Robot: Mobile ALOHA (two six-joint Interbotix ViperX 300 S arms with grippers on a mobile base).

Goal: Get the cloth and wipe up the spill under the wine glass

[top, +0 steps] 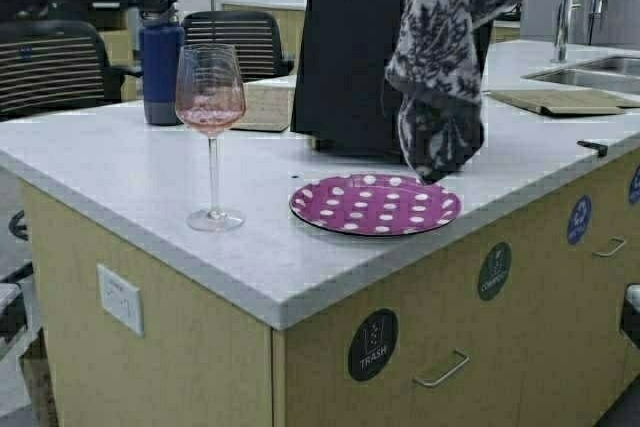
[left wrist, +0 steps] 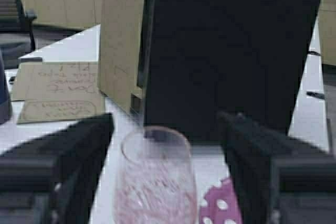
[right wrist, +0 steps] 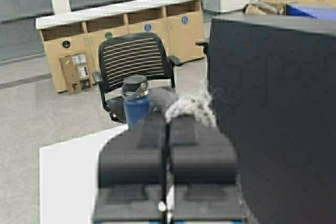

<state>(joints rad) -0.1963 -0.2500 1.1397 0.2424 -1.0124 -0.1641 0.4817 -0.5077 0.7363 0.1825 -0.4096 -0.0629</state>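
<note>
Right gripper (right wrist: pixel 167 129) clamped on cloth (top: pixel 450 57), cloth hanging above plate (top: pixel 375 204). Left gripper (left wrist: pixel 165 145) open wide, not yet at glass (top: pixel 211 127) near counter (top: pixel 120 177) front edge. Advice: close on bowl gently, lift straight up, then wipe.

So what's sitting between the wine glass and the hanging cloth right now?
In the high view, between the wine glass and the hanging cloth stands a tall black panel farther back, with the purple polka-dot plate lying on the counter below.
</note>
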